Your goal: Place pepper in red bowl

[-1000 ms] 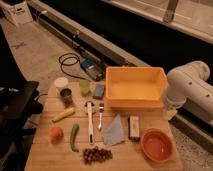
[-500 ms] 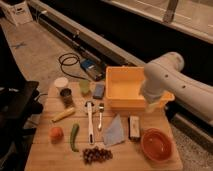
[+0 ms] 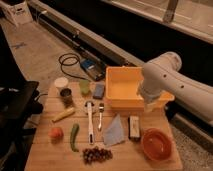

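A single camera looked down at a steep slant from above the near edge of the worktop. It faced across the worktop toward the floor and the dark wall beyond. It stood far enough back to take in almost the whole worktop, whose near edge ran along the bottom of the frame. The claw sat right of centre, largely hidden beneath the white arm entering from the right edge. Everything left of the claw and nearer than it lay in open sight.
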Tool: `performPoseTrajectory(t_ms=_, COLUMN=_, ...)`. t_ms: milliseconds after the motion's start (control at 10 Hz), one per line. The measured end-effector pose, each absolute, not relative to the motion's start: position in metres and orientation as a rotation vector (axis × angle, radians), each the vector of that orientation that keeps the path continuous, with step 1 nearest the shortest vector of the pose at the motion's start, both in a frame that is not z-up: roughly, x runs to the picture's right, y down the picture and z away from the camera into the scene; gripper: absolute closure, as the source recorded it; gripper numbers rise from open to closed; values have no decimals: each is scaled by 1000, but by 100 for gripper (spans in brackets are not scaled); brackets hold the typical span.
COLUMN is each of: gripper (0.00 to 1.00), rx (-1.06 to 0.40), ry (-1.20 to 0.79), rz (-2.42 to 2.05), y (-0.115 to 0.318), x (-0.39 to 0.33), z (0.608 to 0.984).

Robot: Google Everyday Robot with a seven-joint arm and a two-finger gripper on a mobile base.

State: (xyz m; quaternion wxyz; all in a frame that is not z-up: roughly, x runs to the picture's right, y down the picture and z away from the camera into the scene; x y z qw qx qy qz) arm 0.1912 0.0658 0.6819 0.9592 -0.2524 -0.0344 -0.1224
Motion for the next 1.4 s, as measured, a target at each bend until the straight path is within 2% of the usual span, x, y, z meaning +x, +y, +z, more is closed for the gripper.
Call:
performPoseTrajectory(t_ms=300, gripper=35, rx=-494, ry=-113, rz=-375, y=46, x=172, z=688)
performPoseTrajectory(t_ms=600, gripper=35, rx=-499, ry=-205, rz=-533, y=41, x=115, z=710)
performPoseTrajectory(t_ms=1200, gripper=35, rx=-464, ry=-441, rz=-877, y=68, x=-43, z=729)
performPoseTrajectory(t_ms=1400, gripper=35, rx=-463, ry=-443, rz=-878, y=68, x=-43, z=729)
